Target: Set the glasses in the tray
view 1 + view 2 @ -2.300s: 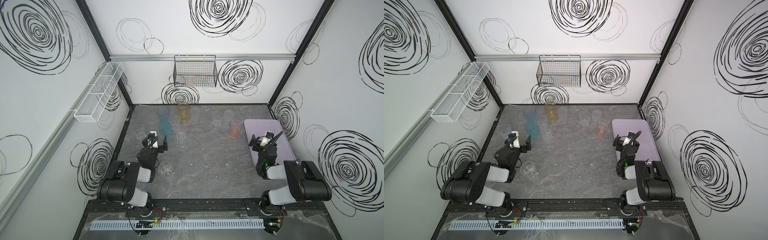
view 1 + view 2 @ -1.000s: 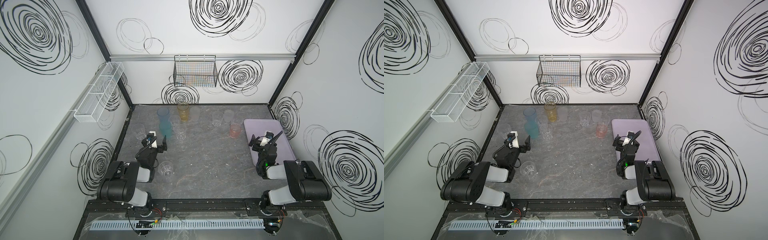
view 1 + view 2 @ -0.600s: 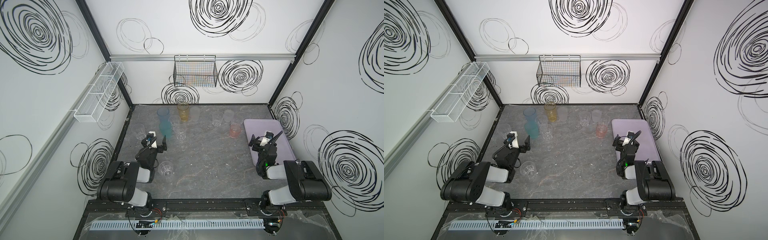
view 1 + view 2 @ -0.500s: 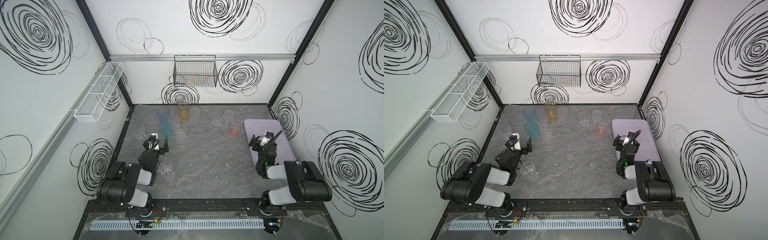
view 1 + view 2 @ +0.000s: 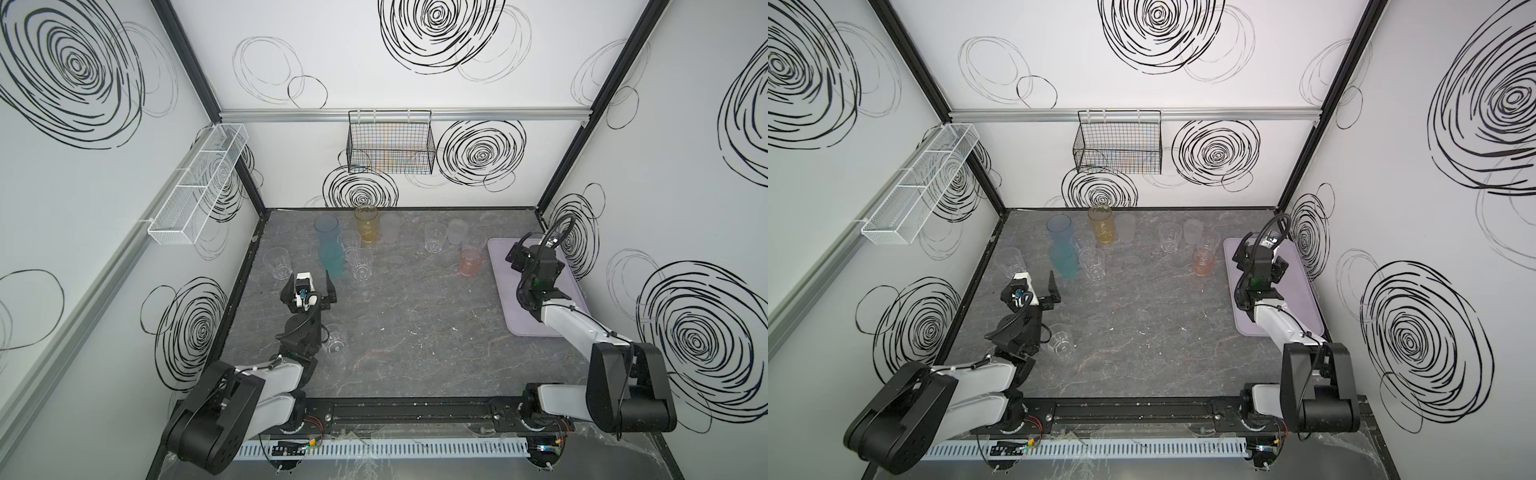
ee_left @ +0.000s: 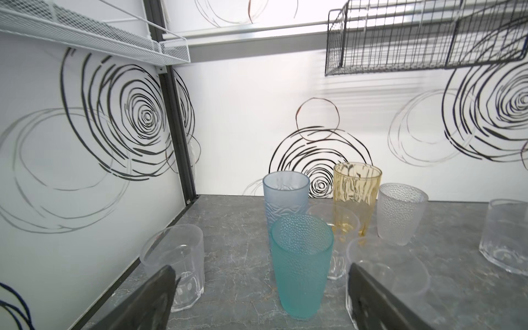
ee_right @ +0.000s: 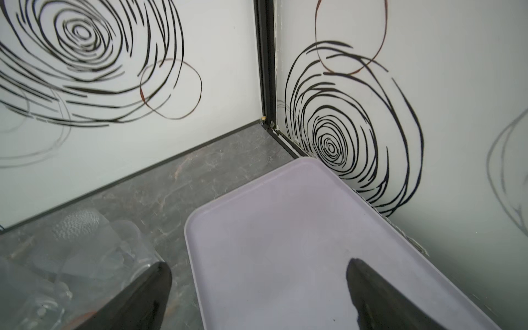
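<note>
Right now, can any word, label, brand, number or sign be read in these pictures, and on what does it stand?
No readable text anywhere.
The glasses, the tray, the black wire basket and the white mesh basket carry no writing; the walls bear only black swirls.
The small parts at the front edge are too small to read.

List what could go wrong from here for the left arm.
The open left end effector faces the tall teal dimpled plastic tumbler, with short clear faceted tumblers close on both sides; a finger may topple one. Another clear tumbler stands beside that arm's forearm and could be swept over.
</note>
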Available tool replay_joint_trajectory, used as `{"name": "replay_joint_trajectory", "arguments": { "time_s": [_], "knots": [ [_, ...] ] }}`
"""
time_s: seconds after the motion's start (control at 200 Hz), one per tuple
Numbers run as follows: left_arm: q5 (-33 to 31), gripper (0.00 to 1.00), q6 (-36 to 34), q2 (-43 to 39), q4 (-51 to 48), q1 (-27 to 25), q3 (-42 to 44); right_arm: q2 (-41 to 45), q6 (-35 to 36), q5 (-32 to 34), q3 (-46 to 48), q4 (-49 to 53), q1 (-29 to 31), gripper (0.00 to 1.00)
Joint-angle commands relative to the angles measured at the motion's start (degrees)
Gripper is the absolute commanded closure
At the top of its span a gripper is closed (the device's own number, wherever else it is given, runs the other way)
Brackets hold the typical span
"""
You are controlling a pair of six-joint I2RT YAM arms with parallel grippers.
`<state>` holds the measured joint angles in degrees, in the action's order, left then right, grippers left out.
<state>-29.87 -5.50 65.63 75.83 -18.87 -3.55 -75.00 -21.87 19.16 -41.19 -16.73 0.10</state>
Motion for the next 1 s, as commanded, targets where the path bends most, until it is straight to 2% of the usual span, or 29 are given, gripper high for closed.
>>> {"name": "replay_joint_trajectory", "arguments": {
  "time_s": [0.0, 0.06, 0.095, 0.17, 0.24, 0.32, 0.425, 0.45, 0.525, 0.595, 0.655, 0.77, 0.895, 0.991],
  "knots": [
    [-9.84, 0.04, -0.09, -5.69, -3.73, -2.93, -1.96, -0.02, -15.76, -5.14, -3.67, 16.06, -1.56, 0.0],
    [-13.37, 0.04, 0.13, -9.22, -8.87, -4.29, -3.46, -0.85, -14.53, -21.41, -3.24, 13.1, -5.73, 0.0],
    [-14.99, 0.04, 1.31, -11.12, -12.53, -5.08, -4.83, -1.35, -14.38, -26.88, -3.08, 12.4, -7.15, 0.0],
    [-14.6, 0.04, 6.21, -14.84, -23.62, -6.45, -9.13, -3.25, -15.65, -27.74, -3.48, 14.49, -7.31, 0.0],
    [-11.03, 0.04, 11.17, -17.36, -34.69, -6.57, -14.66, -5.65, -16.19, -29.15, -5.33, 20.1, -7.31, 0.01],
    [-6.15, 0.04, 17.1, -19.0, -43.7, -6.4, -19.5, -7.45, -15.47, -31.45, -5.32, 24.68, -7.33, 0.07],
    [-5.59, 0.04, 33.97, -22.43, -56.12, -5.57, -23.81, -5.81, -13.86, -35.04, -0.94, 24.92, -6.92, 0.17],
    [-2.58, 0.04, 35.99, -23.58, -56.68, -4.52, -23.89, -5.02, -13.5, -34.85, 0.27, 24.97, -6.68, 0.2],
    [12.12, 0.03, 36.65, -26.55, -52.19, 0.0, -21.8, -2.12, -13.36, -33.88, 3.58, 25.19, -5.53, 0.24],
    [14.98, 0.03, 39.82, -26.46, -56.02, 1.81, -23.65, 0.38, -13.59, -32.36, 5.76, 25.69, -4.17, 0.25],
    [17.65, 0.04, 37.54, -24.12, -60.02, 1.14, -27.15, 1.48, -13.43, -30.16, 6.54, 26.28, -2.85, 0.24],
    [18.15, 0.04, 35.33, -19.71, -65.95, -3.2, -32.15, 1.3, -13.6, -28.04, 8.27, 27.04, -0.75, 0.24],
    [16.88, 0.04, 35.41, -18.71, -61.82, -11.01, -30.07, 0.54, -13.65, -28.12, 11.09, 26.65, -0.04, 0.23],
    [13.02, 0.03, 33.81, -16.38, -60.09, -17.55, -28.75, 0.99, -13.51, -27.61, 12.66, 27.23, 1.78, 0.23]
  ]
}}
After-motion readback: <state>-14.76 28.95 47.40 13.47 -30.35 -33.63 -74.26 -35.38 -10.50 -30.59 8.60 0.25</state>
